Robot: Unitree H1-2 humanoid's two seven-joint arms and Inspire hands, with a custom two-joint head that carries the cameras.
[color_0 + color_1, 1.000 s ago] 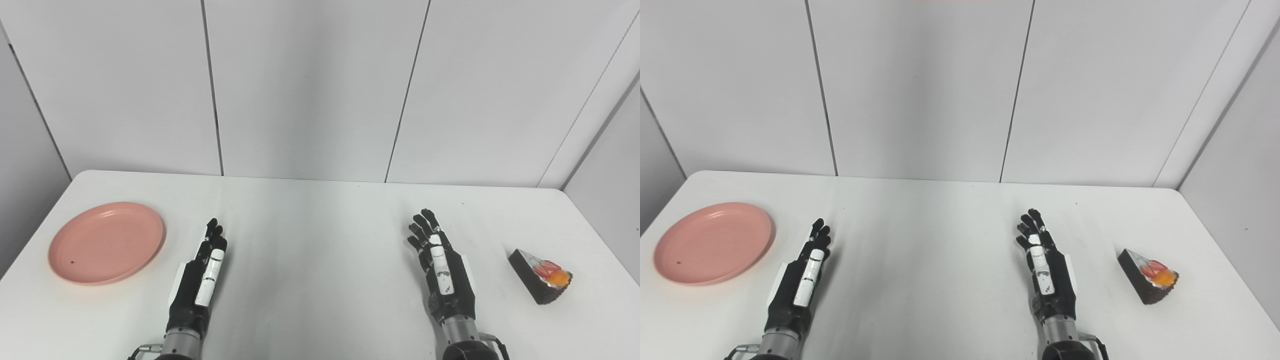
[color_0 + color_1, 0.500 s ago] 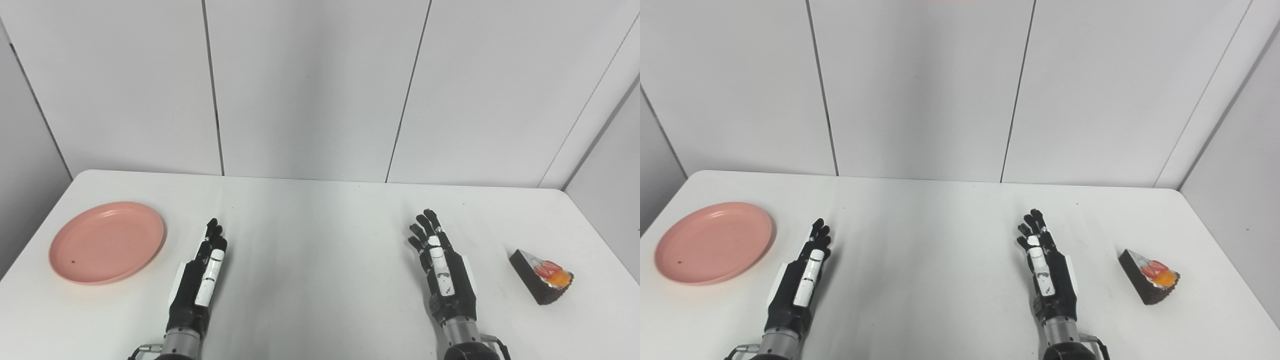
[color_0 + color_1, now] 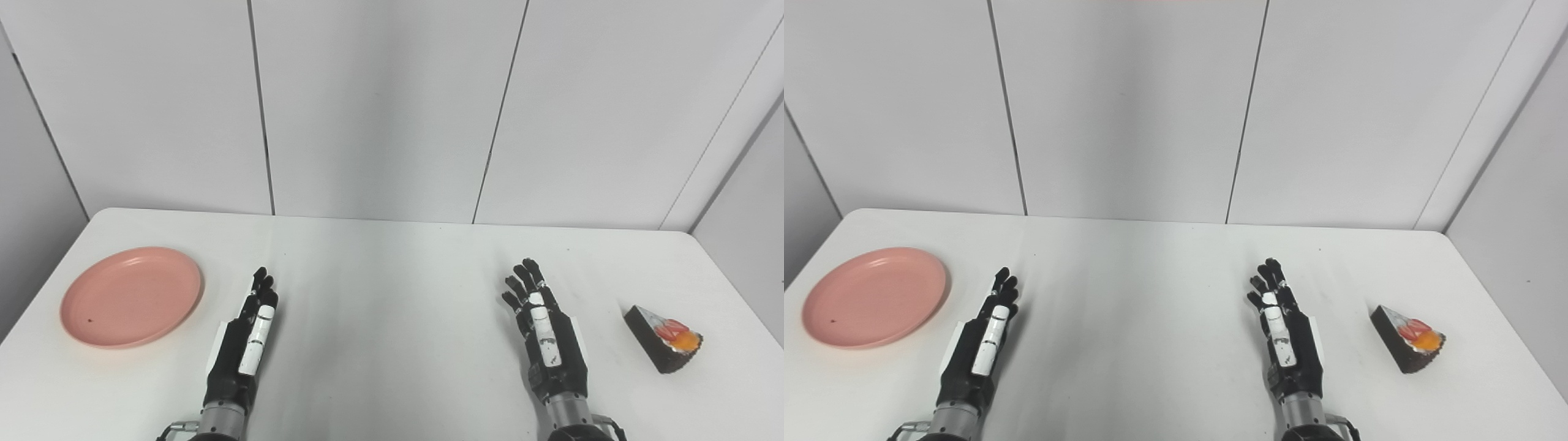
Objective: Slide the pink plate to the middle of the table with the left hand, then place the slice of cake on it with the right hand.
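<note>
I had both arms parked low on the tabletop [image 3: 392, 269], and nothing of the task looked started. The left robot hand [image 3: 248, 340] lay flat with its fingers straight and together, holding nothing, pointing toward 12 o'clock. The pink plate [image 3: 131, 296] sat at about 10 o'clock from it, near the left edge of the tabletop, close beside the fingers but not touching them. That was the relation I cared about: the plate lay outboard of the left robot hand, so I judged the hand would have to get to the plate's far left side or press on its rim to bring it toward 3 o'clock, into the open middle. Nothing stood in that path. The right robot hand [image 3: 545, 334] was empty too, fingers spread and slightly lifted. The slice of cake [image 3: 663, 339] lay at its 3 o'clock, well apart, its narrow end pointing toward 10 o'clock. I judged the left robot hand clearly nearer the plate.
</note>
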